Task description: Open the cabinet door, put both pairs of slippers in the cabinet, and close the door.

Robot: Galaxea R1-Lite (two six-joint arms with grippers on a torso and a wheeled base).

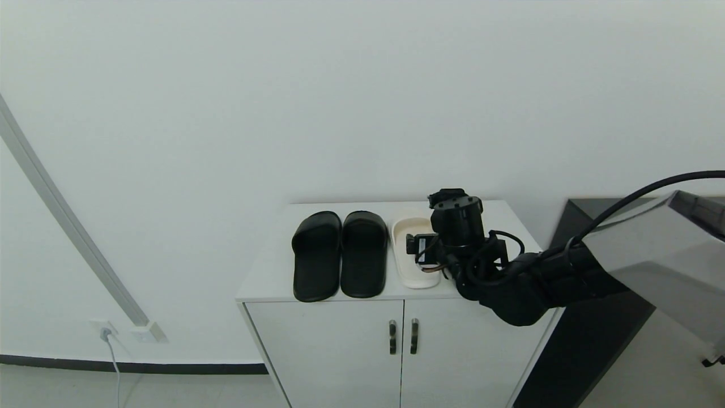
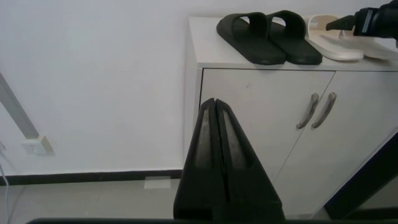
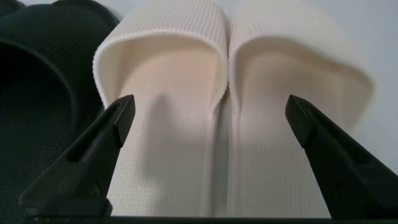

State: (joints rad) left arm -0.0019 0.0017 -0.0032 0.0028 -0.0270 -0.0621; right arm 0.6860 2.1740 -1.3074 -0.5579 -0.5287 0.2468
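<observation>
A white cabinet (image 1: 328,351) stands against the wall with both doors shut, its two handles (image 1: 402,336) meeting at the middle. On its top lie a black pair of slippers (image 1: 340,255) and, to their right, a cream pair of slippers (image 1: 409,266) partly hidden by my right arm. My right gripper (image 1: 449,199) hovers just over the cream pair. In the right wrist view the right gripper (image 3: 210,106) is open, a finger over each of the cream slippers (image 3: 230,124). My left gripper (image 2: 215,106) is shut and empty, low and left of the cabinet (image 2: 261,106).
A wall socket (image 1: 103,328) with a cable sits low on the left, below a slanted grey wall duct (image 1: 68,221). A dark panel (image 1: 589,340) stands right beside the cabinet. Bare floor lies in front of the doors.
</observation>
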